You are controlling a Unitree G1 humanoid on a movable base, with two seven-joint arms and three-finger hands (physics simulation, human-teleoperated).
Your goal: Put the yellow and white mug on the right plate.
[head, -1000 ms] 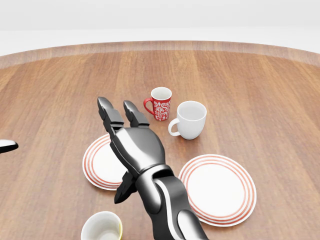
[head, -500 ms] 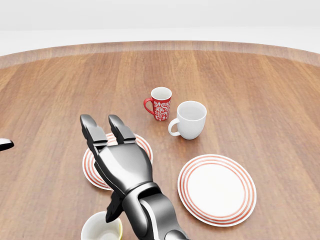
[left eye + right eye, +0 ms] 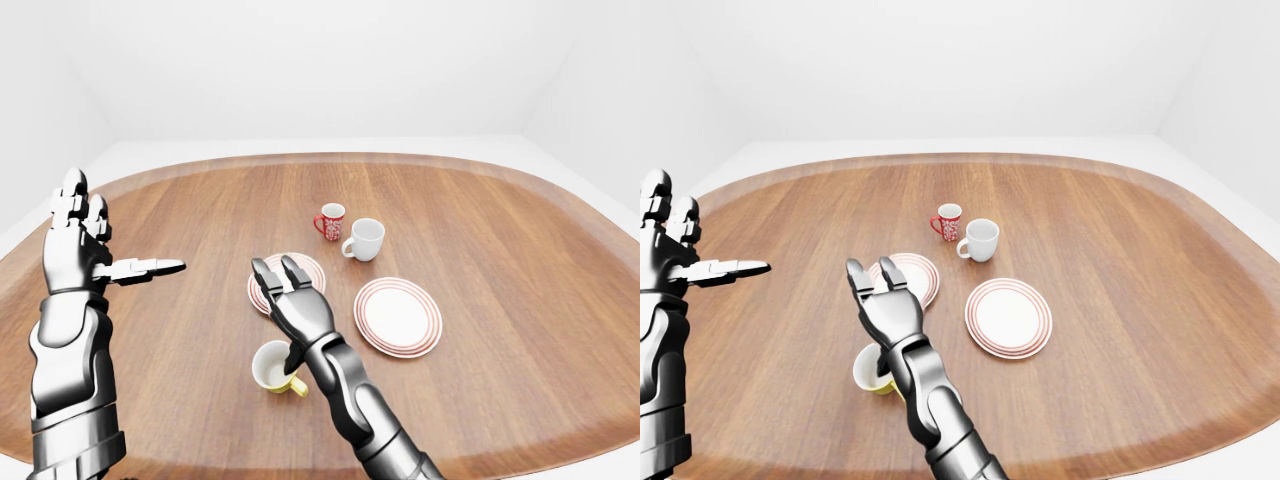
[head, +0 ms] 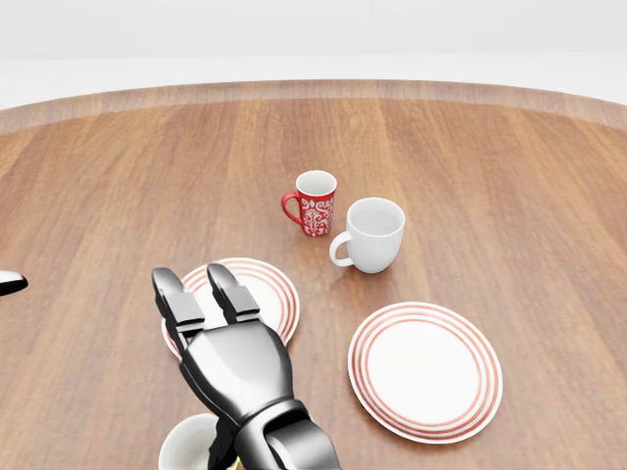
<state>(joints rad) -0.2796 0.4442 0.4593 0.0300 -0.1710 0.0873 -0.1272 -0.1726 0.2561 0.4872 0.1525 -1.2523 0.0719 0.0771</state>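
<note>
The yellow and white mug (image 3: 273, 367) is being seen upright on the wooden worktop (image 3: 500, 230), below the left plate (image 3: 300, 268) in the left-eye view and well apart from the right plate (image 3: 397, 316). The right hand (image 3: 293, 306) is being held just above and beside the mug, fingers spread, nothing grasped. The left hand (image 3: 82, 245) is being held raised at the left, fingers released and empty.
</note>
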